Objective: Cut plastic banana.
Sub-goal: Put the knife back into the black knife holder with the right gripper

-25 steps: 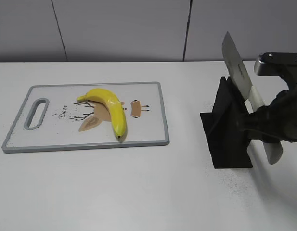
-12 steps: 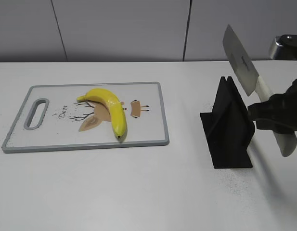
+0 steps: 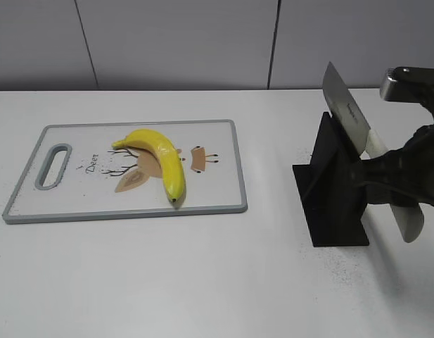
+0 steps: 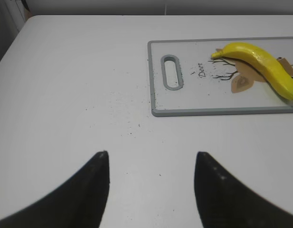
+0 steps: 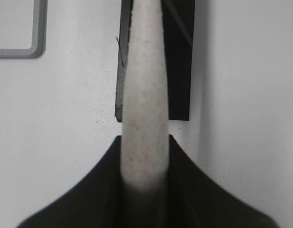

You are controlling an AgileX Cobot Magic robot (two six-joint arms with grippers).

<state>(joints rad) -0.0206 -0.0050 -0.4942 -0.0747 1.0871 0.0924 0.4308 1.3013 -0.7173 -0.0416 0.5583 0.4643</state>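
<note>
The plastic banana point(image 3: 160, 158), bright yellow and curved, lies on a white cutting board with a grey rim point(image 3: 224, 127); it also shows in the left wrist view point(image 4: 260, 66). My right gripper point(image 3: 385, 179) is shut on the white handle point(image 5: 144, 104) of a knife, whose steel blade point(image 3: 345, 113) slants up over a black knife stand point(image 3: 333, 190). My left gripper point(image 4: 151, 159) is open and empty above bare table, left of the board point(image 4: 155, 76). It is out of the exterior view.
The black stand's base plate point(image 5: 179, 61) lies on the table under the knife. A corner of the board point(image 5: 37, 42) shows in the right wrist view. The white table point(image 3: 167, 282) carries dark specks near the stand.
The right gripper with the knife rose and swung right, then came back down and left towards the stand. The banana and board have not moved.
</note>
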